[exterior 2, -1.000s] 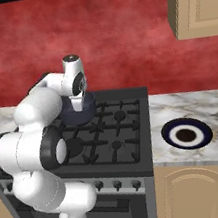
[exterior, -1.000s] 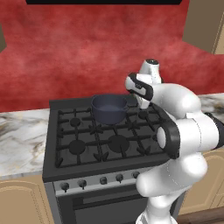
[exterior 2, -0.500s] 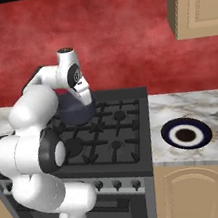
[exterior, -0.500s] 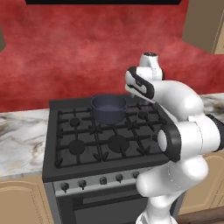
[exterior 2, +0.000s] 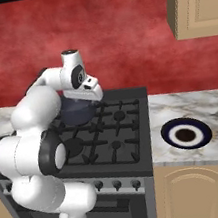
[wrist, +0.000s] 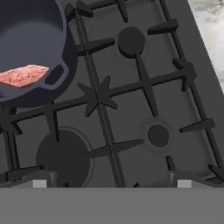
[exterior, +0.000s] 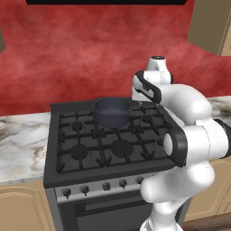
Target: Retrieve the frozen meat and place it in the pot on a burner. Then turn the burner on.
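My gripper (exterior 2: 94,94) hangs above the stove with its jaws spread as wide as they go and nothing between them; in the left base view it sits just right of the pot, and in the hand view my two finger tips (wrist: 39,183) peek up at about seven and five o'clock along the bottom, far apart and touching nothing. Going left to right in the hand view: at ten o'clock lies the pot (wrist: 43,57), dark blue-grey, resting on the black grate (wrist: 98,96), and inside it, on the pot's floor, is the meat (wrist: 22,75), a flat pinkish-red slab. One short side handle of the pot points toward the centre of the picture. Below the pot, at seven o'clock, is a large round burner (wrist: 63,157) under the grate bars. Further right, at one o'clock, sits a smaller burner cap, and at about four o'clock another small one. At the far upper right, a strip of pale marbled counter (wrist: 210,26) borders the stove. In the left base view the pot (exterior: 112,111) stands on the back middle of the stove (exterior: 108,140), and the row of knobs (exterior: 106,186) runs along the stove's front edge.
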You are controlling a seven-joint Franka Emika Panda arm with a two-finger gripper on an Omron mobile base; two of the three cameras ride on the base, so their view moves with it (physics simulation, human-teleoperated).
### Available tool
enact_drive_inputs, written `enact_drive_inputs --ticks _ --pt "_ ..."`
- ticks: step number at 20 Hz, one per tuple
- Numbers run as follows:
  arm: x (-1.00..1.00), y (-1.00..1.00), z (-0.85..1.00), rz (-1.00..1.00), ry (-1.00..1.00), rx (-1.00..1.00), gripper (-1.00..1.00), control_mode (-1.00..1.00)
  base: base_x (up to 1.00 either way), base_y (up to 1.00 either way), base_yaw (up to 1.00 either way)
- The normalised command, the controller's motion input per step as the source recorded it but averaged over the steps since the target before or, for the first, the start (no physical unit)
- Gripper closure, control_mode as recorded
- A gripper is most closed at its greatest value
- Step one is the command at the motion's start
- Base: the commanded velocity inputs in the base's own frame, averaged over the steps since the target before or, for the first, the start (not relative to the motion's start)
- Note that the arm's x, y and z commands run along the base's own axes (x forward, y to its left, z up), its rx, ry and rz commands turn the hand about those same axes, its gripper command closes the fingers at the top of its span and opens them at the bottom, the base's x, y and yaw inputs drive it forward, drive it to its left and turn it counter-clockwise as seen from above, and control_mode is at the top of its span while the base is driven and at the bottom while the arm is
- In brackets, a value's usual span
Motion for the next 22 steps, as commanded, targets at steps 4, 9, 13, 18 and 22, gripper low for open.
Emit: enact_drive_inputs --ticks 4,9,13,18,22 --pt "0.03 -0.01 -0.02 0.14 0.04 -0.07 -1.0 -1.0 0.0 0.0 0.0" --pt "-0.58 -0.01 0.0 0.12 0.01 -0.25 -1.0 -1.0 0.0 0.0 0.0" --pt "-0.62 -0.05 0.05 0.06 -0.1 -0.01 -1.0 -1.0 0.0 0.0 0.0" --pt "-0.83 0.0 0.0 0.03 -0.29 0.02 -1.0 -1.0 0.0 0.0 0.0" --pt "-0.98 0.0 0.0 0.02 -0.3 0.0 -1.0 -1.0 0.0 0.0 0.0"
